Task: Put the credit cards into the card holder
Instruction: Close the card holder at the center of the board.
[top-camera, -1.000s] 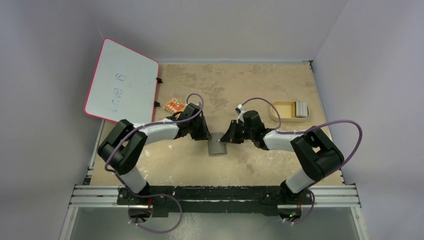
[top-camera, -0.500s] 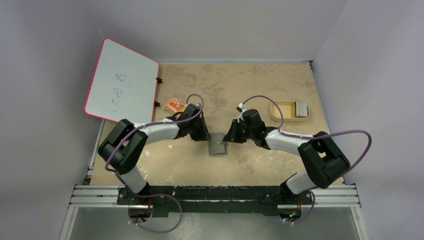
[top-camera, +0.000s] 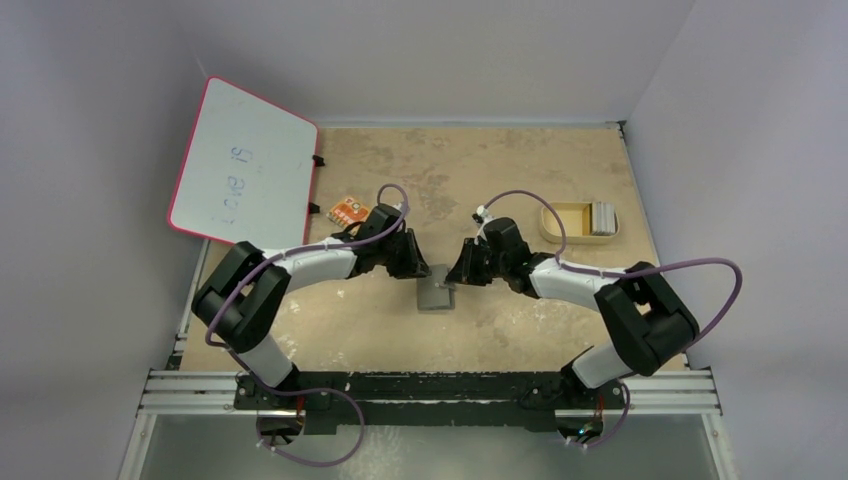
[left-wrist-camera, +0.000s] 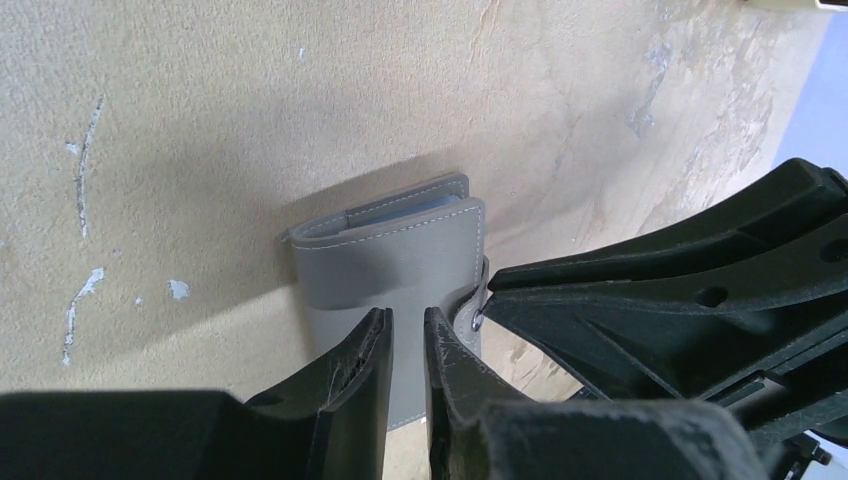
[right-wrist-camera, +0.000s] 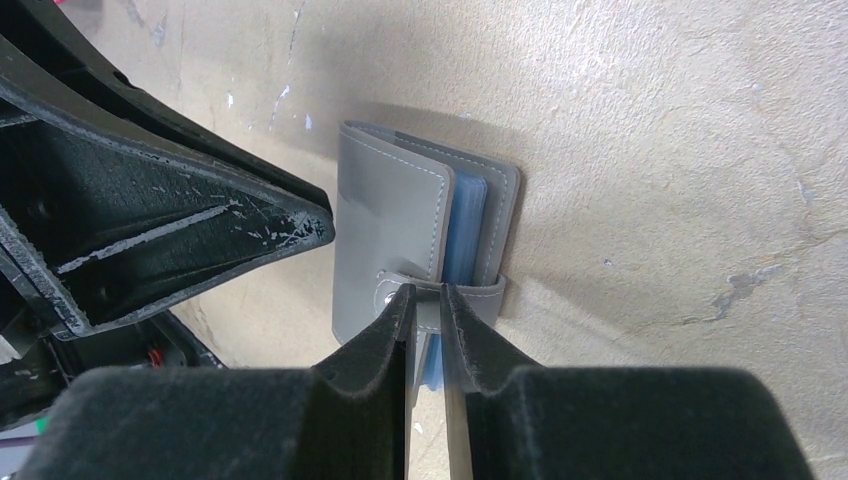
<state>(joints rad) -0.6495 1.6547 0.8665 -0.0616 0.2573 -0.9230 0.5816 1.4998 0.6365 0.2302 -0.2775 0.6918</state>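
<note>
The card holder (top-camera: 436, 293) lies folded on the table between both arms, grey outside with light blue leaves (right-wrist-camera: 466, 225) showing at its open edge. My right gripper (right-wrist-camera: 426, 300) is shut on the holder's snap strap (right-wrist-camera: 478, 294). My left gripper (left-wrist-camera: 406, 322) hangs low over the grey cover (left-wrist-camera: 400, 255). Its jaws stand only a narrow slit apart with nothing between them. Its tip touches the cover's edge in the right wrist view. The credit cards (top-camera: 601, 217), a grey stack, sit in the tan tray (top-camera: 562, 225) at the far right.
A red-rimmed whiteboard (top-camera: 243, 162) leans at the back left. A small orange item (top-camera: 347, 211) lies behind the left arm. Grey walls close the table at the back and right. Purple cables loop over both arms.
My left gripper has slid right onto the card holder and its jaws have narrowed. My right gripper has shifted slightly right and keeps hold of the strap.
</note>
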